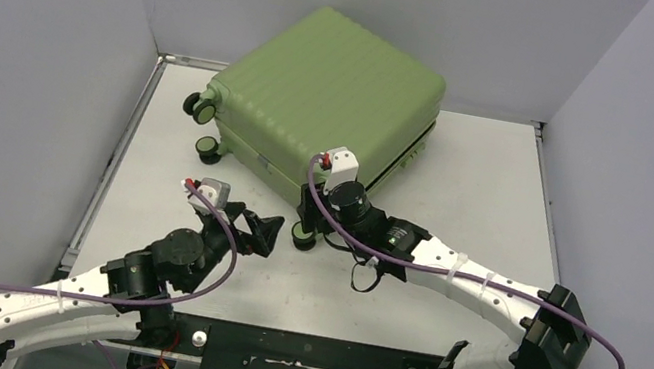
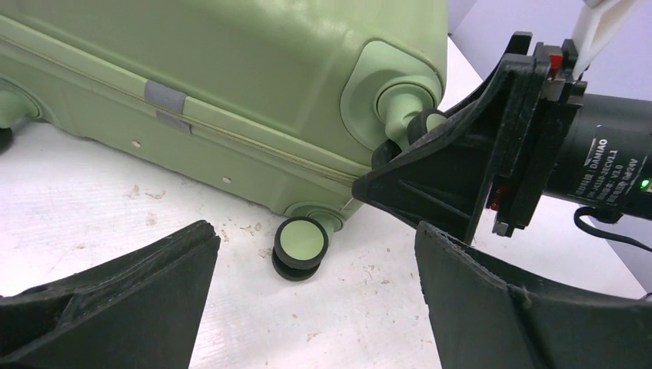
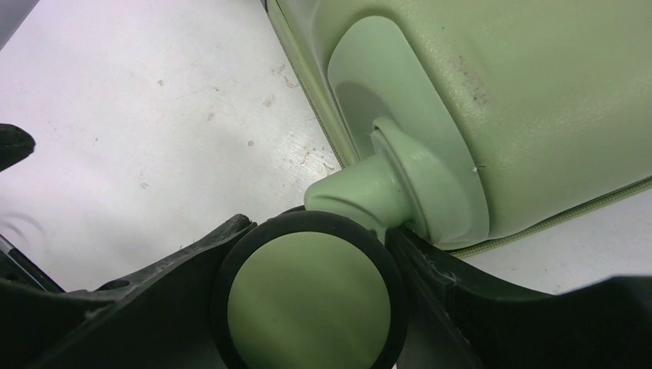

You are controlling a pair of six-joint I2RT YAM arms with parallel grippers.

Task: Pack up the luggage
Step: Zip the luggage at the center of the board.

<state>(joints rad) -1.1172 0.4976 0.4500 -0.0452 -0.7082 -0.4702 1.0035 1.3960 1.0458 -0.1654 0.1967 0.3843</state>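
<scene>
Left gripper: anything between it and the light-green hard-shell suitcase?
Nothing visible: only bare white table lies between the open left gripper and the light-green ribbed suitcase's lower black-rimmed wheel. The right gripper, clamped on the upper wheel, sits off to one side.

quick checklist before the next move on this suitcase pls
1. luggage lid down: ok
2. right jaws clamped on corner wheel: ok
3. left jaws open, holding nothing: ok
4. left jaws clear of lower wheel: ok
5. zip fully done up all round: cannot tell
6. luggage resting fully on table: ok
</scene>
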